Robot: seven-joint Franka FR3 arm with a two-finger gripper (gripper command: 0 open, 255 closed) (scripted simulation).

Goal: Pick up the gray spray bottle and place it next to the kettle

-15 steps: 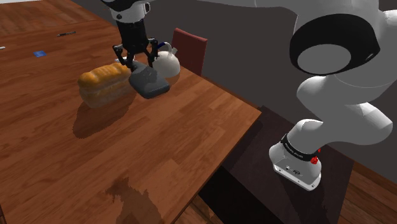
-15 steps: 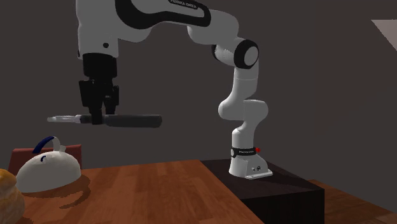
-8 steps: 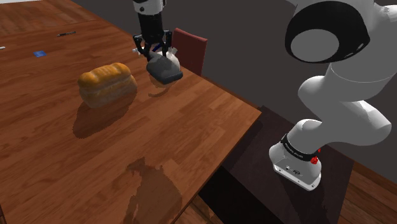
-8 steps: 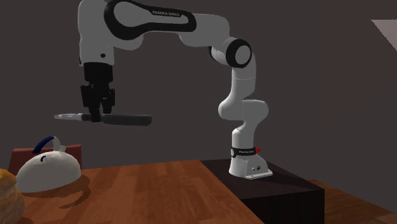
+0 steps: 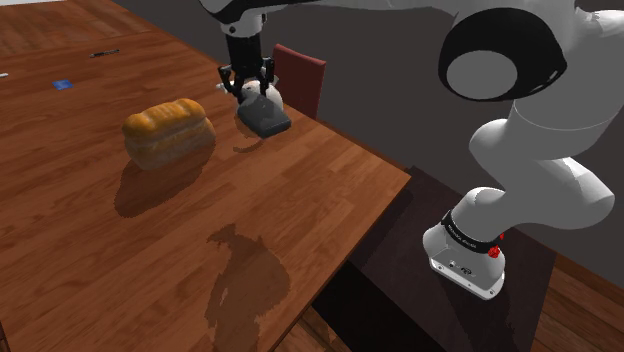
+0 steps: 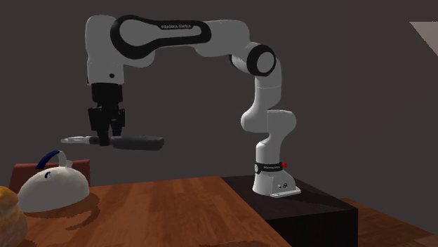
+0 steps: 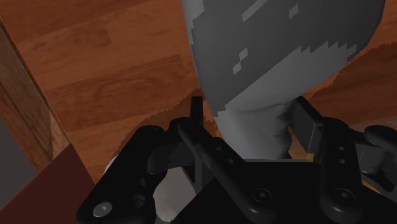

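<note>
My gripper (image 5: 247, 84) is shut on the neck of the grey spray bottle (image 5: 266, 119), which hangs level in the air. In the second exterior view the bottle (image 6: 137, 142) lies horizontal in the gripper (image 6: 104, 138), well above the table (image 6: 175, 203), its nozzle pointing toward that view's left. The white kettle (image 6: 52, 188) with a blue handle stands on the table below, further toward that view's left. In the shoulder view the kettle (image 5: 274, 96) is partly hidden behind the bottle. In the wrist view both fingers (image 7: 309, 123) clasp the bottle (image 7: 280, 51) at its narrow neck.
A loaf of bread (image 5: 168, 132) lies on the wooden table (image 5: 250, 220) to the shoulder view's left of the kettle. A red chair back (image 5: 300, 76) stands behind the table's far edge. The arm's dark stand (image 6: 302, 210) sits beside the table. A small blue item (image 5: 62, 84) lies far off.
The arm has carried the bottle away from the loaf toward the kettle and the chair, and lowered it a little. The grip has stayed the same.
</note>
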